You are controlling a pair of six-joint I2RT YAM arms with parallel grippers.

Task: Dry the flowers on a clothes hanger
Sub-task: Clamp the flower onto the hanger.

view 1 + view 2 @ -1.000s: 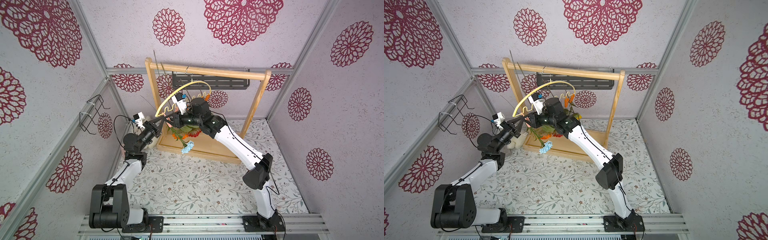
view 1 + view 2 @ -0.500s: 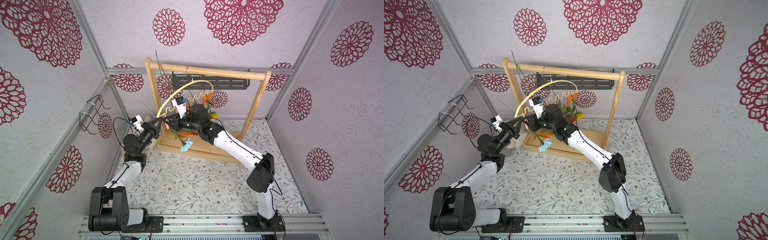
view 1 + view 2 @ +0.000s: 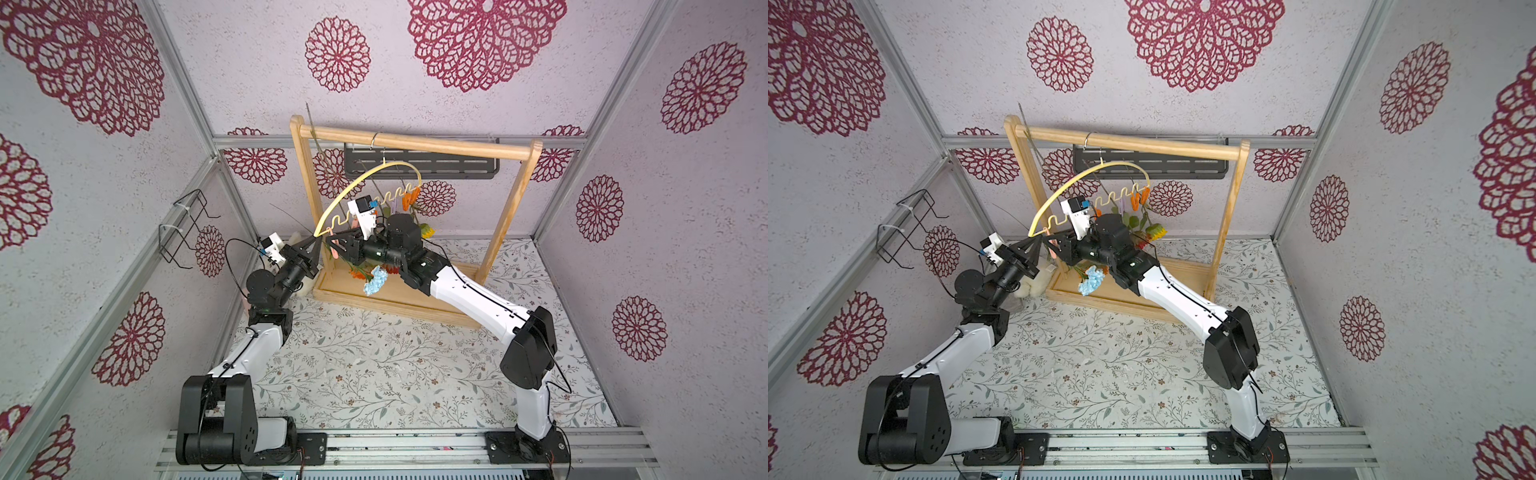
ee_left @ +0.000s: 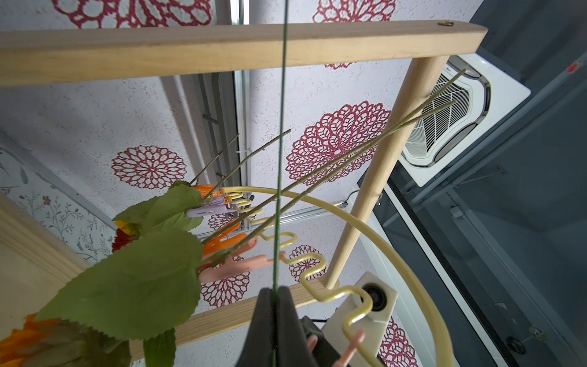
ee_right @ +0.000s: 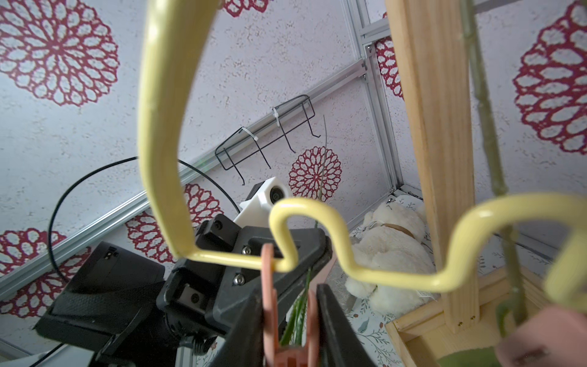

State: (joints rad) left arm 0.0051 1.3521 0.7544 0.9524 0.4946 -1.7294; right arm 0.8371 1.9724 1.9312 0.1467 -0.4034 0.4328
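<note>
Far left: left claw pinched shut on a thin dark-green wire stem, that of the small light-blue flower, kept upright close against the low end of the pale yellow arc-shaped clothes hanger, presumably to offer it to a pin. Just beside it: right claw narrow, gripping the legs of a pink plastic clothespin hung in the first dip of the wavy bar, likely squeezing to open its mouth for that stem. Hanger tilted, metal hook over the top rail of the light wooden rack, left end low and near both claws. Further right, pinned and hanging heads-down over the rack's base, clear of the floral-patterned table: orange flower, red flower, yellow flower. Counted in the left wrist view: five stems, four clipped and one in hand; fifth head not made out. Pins: two orange clothespins, one lilac clothespin, at least two pink.
</note>
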